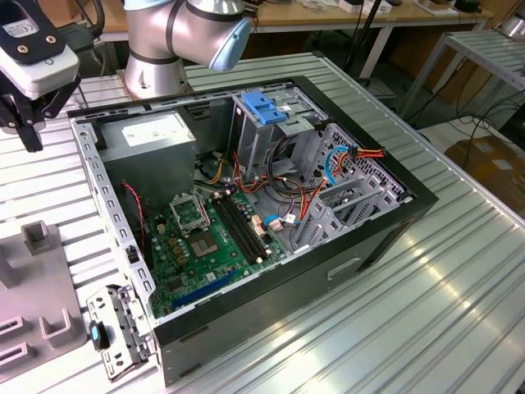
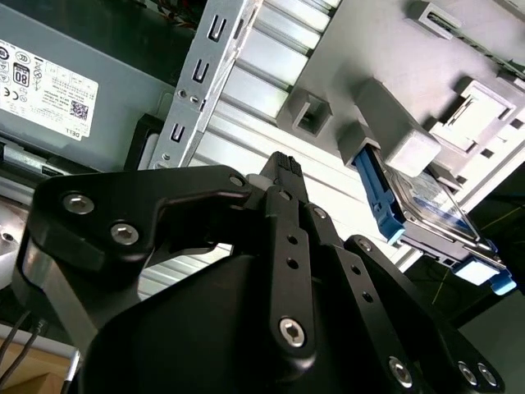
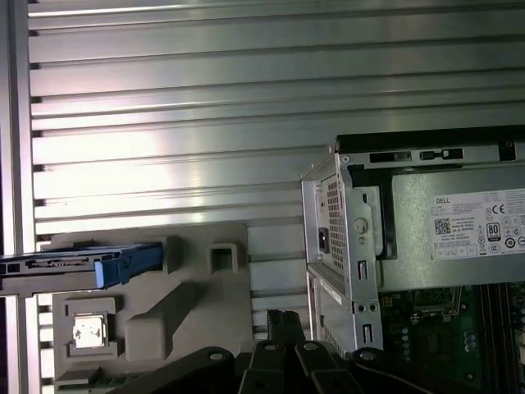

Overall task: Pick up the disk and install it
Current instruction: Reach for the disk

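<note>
Step in hand: approach to the pick, by my judgement; nothing is grasped and installation has not begun.
Pincer: the black linkage-fingered gripper [image 3: 276, 320] appears closed, fingertips together, with nothing between them.
Pincer position: above the ribbed aluminium table [image 1: 426, 304], between the fixture and the near corner of the case, apart from both.
Disk: the flat silver-metal hard drive with a white and blue label [image 2: 431, 209] stands on edge in a slot of the fixture, outside the case, well apart from the fingertips. In the first wrist view its blue plastic side rail [image 3: 131, 261] is seen edge-on.
Fixture: moulded grey plastic holder block [image 3: 221, 328], resting on the table just beside the case.
Computer case: open black tower chassis [image 1: 246, 304] lying on its side, its green motherboard [image 1: 205, 238] exposed.
Destination, as judged: the grey metal drive cage [image 1: 275, 135] carrying a blue plastic bracket [image 1: 256, 107].
Next move calls for: jaws parted wide enough for the drive, lined up with its flat faces, and a descent clear of the fixture's posts.
Risk: a skewed grip could jam the drive in its slot.
</note>
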Tool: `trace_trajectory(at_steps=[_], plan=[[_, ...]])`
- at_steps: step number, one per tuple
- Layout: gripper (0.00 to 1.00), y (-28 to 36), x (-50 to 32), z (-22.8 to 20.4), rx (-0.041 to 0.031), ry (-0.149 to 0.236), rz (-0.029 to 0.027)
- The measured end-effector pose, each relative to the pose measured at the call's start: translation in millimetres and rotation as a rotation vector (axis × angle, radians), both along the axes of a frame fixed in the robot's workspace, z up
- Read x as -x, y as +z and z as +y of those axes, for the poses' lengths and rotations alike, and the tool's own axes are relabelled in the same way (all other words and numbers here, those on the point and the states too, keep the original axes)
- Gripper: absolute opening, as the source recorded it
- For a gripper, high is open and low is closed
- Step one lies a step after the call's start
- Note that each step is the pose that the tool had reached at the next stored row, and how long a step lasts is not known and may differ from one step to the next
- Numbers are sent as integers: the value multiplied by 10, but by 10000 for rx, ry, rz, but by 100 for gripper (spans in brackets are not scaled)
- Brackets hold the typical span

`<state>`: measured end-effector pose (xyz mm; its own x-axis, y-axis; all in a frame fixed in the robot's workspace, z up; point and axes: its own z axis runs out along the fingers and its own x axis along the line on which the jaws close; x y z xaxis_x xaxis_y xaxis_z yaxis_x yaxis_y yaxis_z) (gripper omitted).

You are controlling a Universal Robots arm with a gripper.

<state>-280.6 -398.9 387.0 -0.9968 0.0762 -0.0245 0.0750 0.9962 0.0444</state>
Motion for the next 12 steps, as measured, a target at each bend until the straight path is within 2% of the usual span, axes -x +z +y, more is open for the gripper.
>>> trace_trajectory(at_steps=[12], plan=[[11, -5, 123, 0, 0, -1, 0]])
